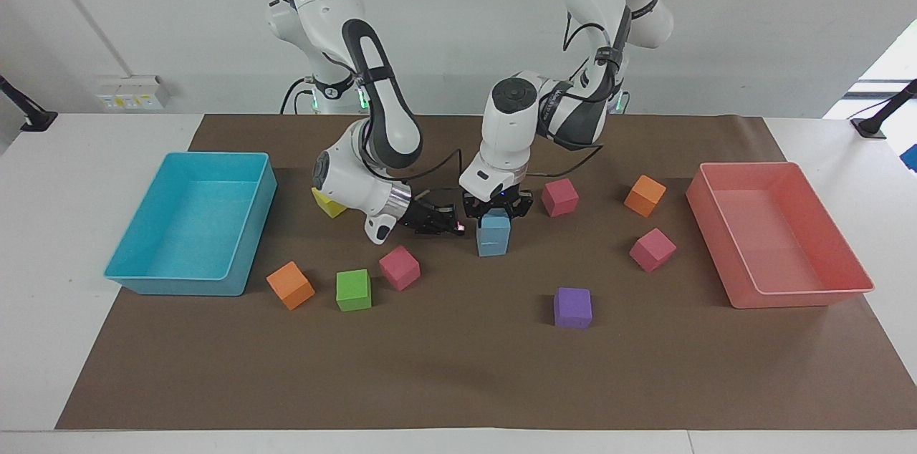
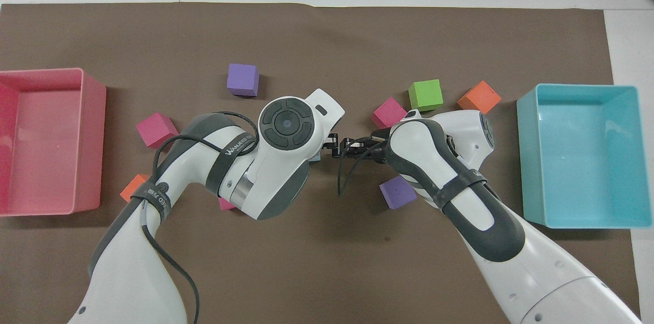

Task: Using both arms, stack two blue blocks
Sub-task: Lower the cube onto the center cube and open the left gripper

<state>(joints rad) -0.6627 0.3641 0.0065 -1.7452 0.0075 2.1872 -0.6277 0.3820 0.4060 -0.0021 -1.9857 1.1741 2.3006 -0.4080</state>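
Observation:
Two blue blocks stand stacked mid-table, the upper blue block [image 1: 494, 226] resting on the lower blue block [image 1: 492, 247]. My left gripper [image 1: 496, 211] points straight down and is shut on the upper block's top. My right gripper [image 1: 445, 220] lies low and slants down beside the stack, toward the right arm's end, shut on nothing, its tips a short gap from the blocks. In the overhead view the left wrist covers the stack except a blue sliver [image 2: 316, 157], and the right gripper [image 2: 341, 143] shows beside it.
Loose cubes ring the stack: yellow [image 1: 328, 205], pink [image 1: 399, 268], green [image 1: 354, 289], orange [image 1: 290, 285], purple [image 1: 572, 307], pink [image 1: 559, 197], pink [image 1: 652, 249], orange [image 1: 645, 195]. A turquoise tray [image 1: 179, 286] and a pink tray [image 1: 795, 298] stand at the table's ends.

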